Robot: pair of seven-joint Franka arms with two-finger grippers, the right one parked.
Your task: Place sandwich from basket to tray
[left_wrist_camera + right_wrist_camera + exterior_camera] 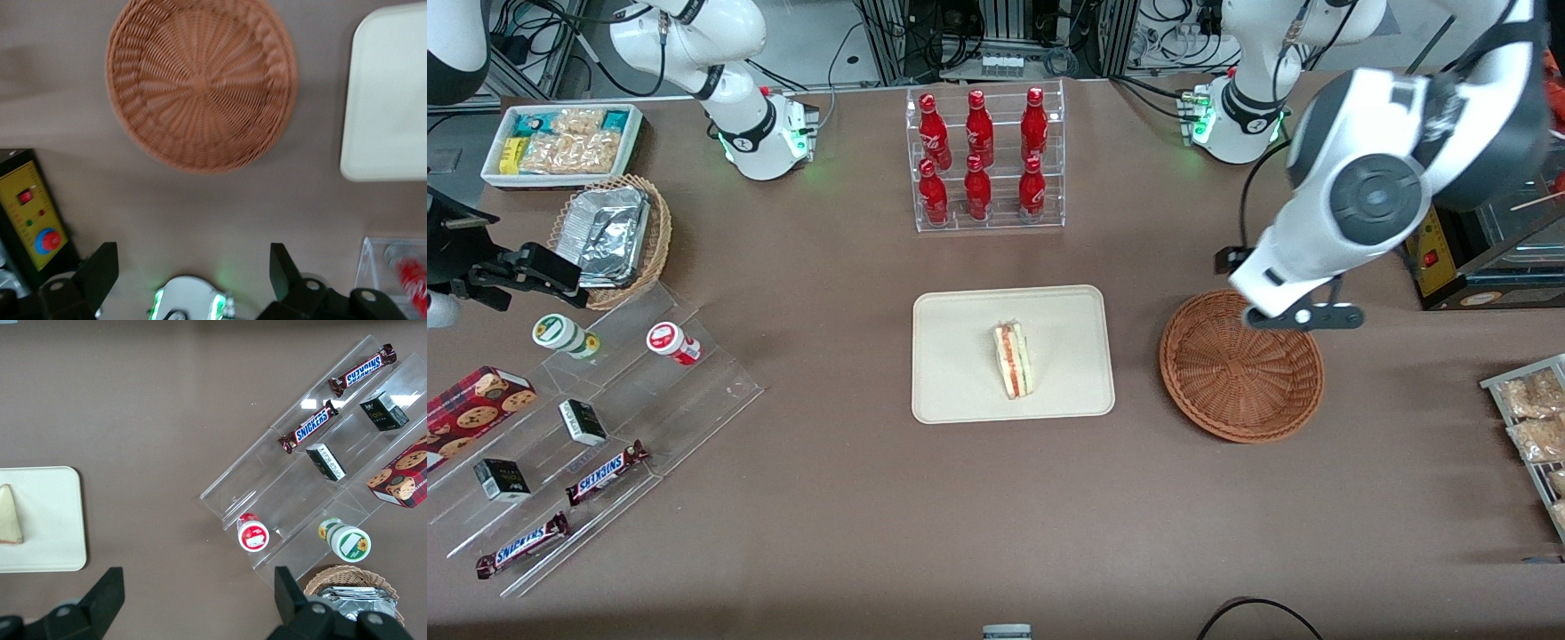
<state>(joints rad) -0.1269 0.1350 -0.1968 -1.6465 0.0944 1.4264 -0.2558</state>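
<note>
Front view: sandwich [1013, 359] mid-tray [951, 311], gripper [193, 267] agape.

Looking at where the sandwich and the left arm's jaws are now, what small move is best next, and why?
Probably only retreat upward: the triangular white-bread sandwich already lies on the cream rectangular tray, the reddish-brown wicker basket is empty, and the left gripper hangs open above the table beside the basket.

The sandwich [1013, 360] lies on the tray [960, 391]; the gripper [1303, 316] hangs above the basket's [1240, 373] rim.
</note>
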